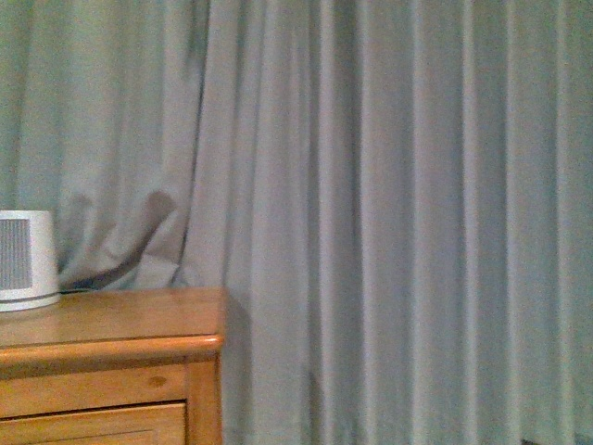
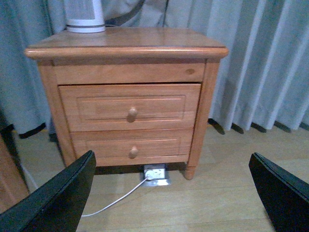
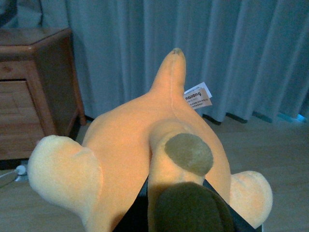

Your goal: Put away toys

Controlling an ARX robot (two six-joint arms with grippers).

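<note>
**Left claw** (image 2: 169,193): the jaws stand wide apart, with nothing between them. Its two black fingers (image 2: 58,198) show at either edge of the left wrist view.

- A wooden nightstand (image 2: 128,53) stands directly ahead of this claw, well apart from it.
- The upper drawer (image 2: 91,108) and the lower drawer (image 2: 164,142) face the claw. Each carries one round knob (image 2: 132,114) at its centre.
- A white device (image 2: 85,17) rests on the nightstand top, at the far rear corner from the claw.
- A floor socket (image 2: 155,174) sits under the nightstand's front edge, on the wooden floor (image 2: 222,193). A white cable (image 2: 116,199) runs from the socket toward one finger.

**Right claw** (image 3: 181,212): the jaws are clamped on the plush toy (image 3: 130,130). Black finger surfaces show on both sides of one stubby limb.

- The yellow-orange toy fills the space immediately ahead of this claw, off the floor.
- The body extends away from the claw to a pointed tip.
- A printed label (image 3: 198,98) hangs just beside that tip.
- Two dark round patches mark the gripped limb, nearest the claw.
- Pale rounded limbs project to either side of the jaws.

A grey curtain (image 1: 389,222) hangs beyond both claws, behind the nightstand.
</note>
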